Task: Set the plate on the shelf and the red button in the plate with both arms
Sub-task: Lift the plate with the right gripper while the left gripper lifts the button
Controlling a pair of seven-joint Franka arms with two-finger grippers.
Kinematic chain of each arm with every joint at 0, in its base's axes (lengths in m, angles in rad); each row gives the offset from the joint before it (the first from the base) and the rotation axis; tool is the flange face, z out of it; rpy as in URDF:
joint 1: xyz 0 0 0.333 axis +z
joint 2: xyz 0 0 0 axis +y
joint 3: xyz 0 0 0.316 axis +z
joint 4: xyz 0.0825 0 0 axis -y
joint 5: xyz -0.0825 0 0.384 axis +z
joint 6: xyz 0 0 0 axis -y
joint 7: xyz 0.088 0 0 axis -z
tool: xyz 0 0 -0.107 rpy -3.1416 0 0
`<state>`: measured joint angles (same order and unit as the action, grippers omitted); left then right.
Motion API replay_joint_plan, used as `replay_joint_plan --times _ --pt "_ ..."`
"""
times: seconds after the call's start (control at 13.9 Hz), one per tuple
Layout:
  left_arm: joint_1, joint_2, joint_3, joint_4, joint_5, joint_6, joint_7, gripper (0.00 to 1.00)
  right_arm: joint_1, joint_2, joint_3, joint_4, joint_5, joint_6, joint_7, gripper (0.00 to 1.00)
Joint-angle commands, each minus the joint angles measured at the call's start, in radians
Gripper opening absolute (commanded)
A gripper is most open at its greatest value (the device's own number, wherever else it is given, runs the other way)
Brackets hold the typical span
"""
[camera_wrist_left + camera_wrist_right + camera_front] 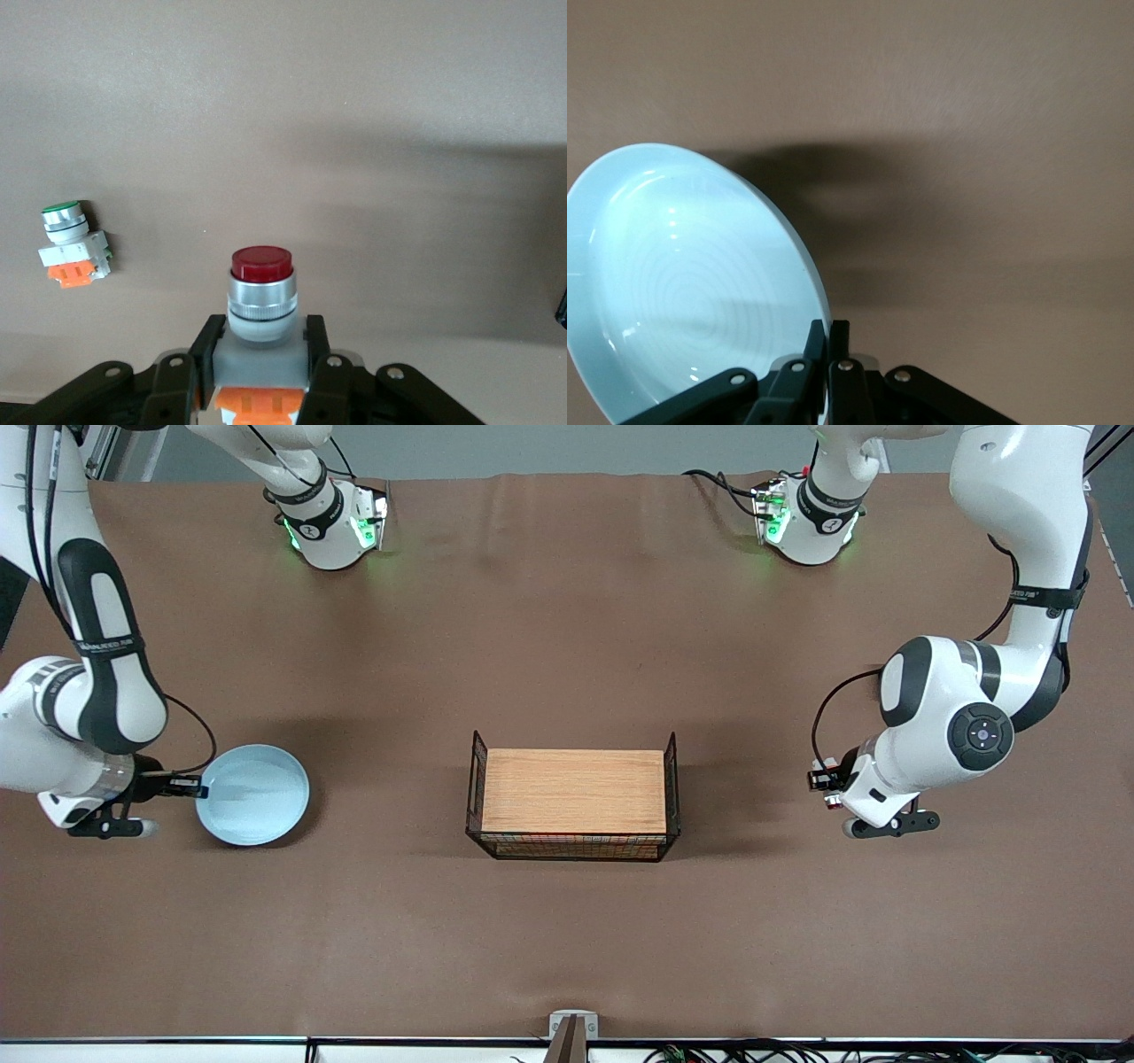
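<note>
A: What did the desk (567,646) carry, biggest thing first?

B: A wire basket (574,795) with a wooden board over it stood near the middle, somewhat toward the front camera. At its nine o'clock in the front view, well apart and toward the right arm's end, was the light blue plate (253,794).

A: Was the plate held?

B: Yes. The right gripper (197,786) had its jaws clenched on the plate's rim at the plate's nine o'clock edge. The right wrist view showed the thin rim pinched between the two fingers (816,347), with the plate (682,283) tilted above its own shadow.

A: And the left arm?

B: At the basket's three o'clock, well apart, the left gripper (827,784) was over bare desk toward the left arm's end. Its jaws were grasping the red button (261,305) by the white-grey body, red cap pointing away from the wrist and the orange block tucked between the fingers (205,354).

A: Anything smaller?

B: A green-capped button part (73,246) with an orange base lay on the desk, apart from the held one; I saw it only from the left wrist.
</note>
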<state>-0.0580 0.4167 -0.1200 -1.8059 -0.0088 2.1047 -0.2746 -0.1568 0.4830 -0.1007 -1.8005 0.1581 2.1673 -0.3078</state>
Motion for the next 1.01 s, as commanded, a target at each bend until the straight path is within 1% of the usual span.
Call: replay_joint_plan --times 0.0,0.22,0.43,0.65,0.87,0.94 --pt "0.0 0.007 -0.001 0.023 -0.002 -0.023 -0.015 0.28 -0.018 -0.079 0.012 0.026 0.017 -0.087 0.132 0.0" --pt "0.0 0.007 -0.001 0.023 -0.002 -0.023 -0.014 0.28 -0.013 -0.154 0.013 0.091 0.017 -0.3 0.316 0.0" --pt "0.0 0.004 -0.001 0.023 -0.002 -0.023 -0.012 0.28 0.005 -0.263 0.019 0.112 0.017 -0.44 0.54 0.0" --pt "0.004 -0.028 -0.003 0.023 -0.003 -0.025 -0.015 0.28 0.08 -0.372 0.021 0.113 0.018 -0.539 0.825 0.0" --pt "0.004 -0.094 -0.001 0.025 -0.031 -0.089 -0.032 0.28 0.196 -0.457 0.021 0.113 0.026 -0.615 1.158 0.0" --pt "0.004 -0.119 -0.001 0.025 -0.031 -0.104 -0.041 0.28 0.247 -0.481 0.021 0.113 0.056 -0.619 1.3 0.0"
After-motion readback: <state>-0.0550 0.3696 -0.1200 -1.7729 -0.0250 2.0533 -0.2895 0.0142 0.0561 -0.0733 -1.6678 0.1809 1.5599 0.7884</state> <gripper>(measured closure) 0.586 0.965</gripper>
